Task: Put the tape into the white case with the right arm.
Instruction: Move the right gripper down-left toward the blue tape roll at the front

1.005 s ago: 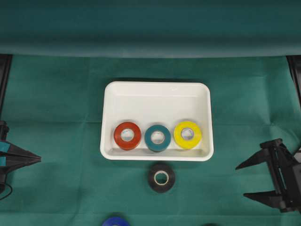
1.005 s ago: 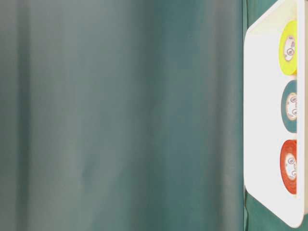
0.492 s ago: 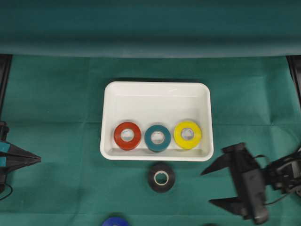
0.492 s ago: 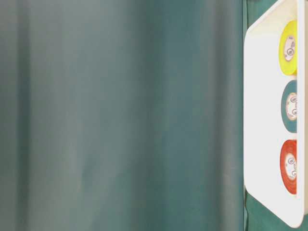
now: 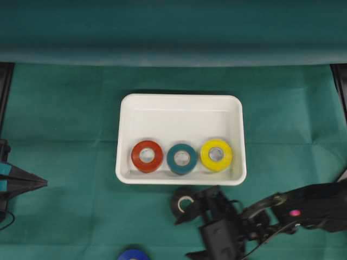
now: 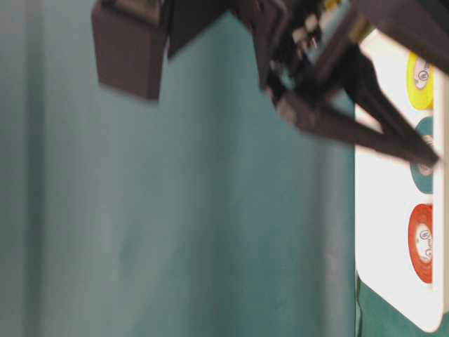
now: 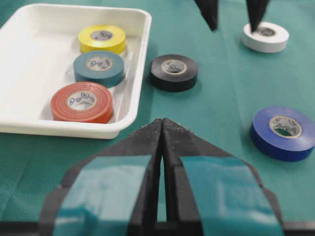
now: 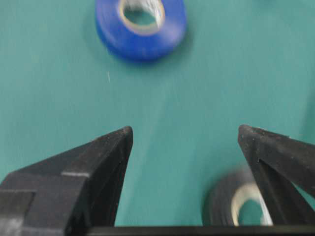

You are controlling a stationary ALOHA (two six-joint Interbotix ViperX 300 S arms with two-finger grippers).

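— What covers the table?
— A green cloth [image 5: 65, 119].
— And on it?
— The white case [image 5: 181, 105], a black tape roll [image 7: 173, 72] just beside its rim, a blue roll [image 7: 284, 132], and a white roll [image 7: 265, 37].

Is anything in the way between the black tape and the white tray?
Nothing visible. The black tape lies on the cloth just outside the white case, beside its near rim. The open right gripper has nothing between it and the roll.

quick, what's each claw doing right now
left claw: closed, holding nothing.
right claw: open, empty, beside the black tape roll.
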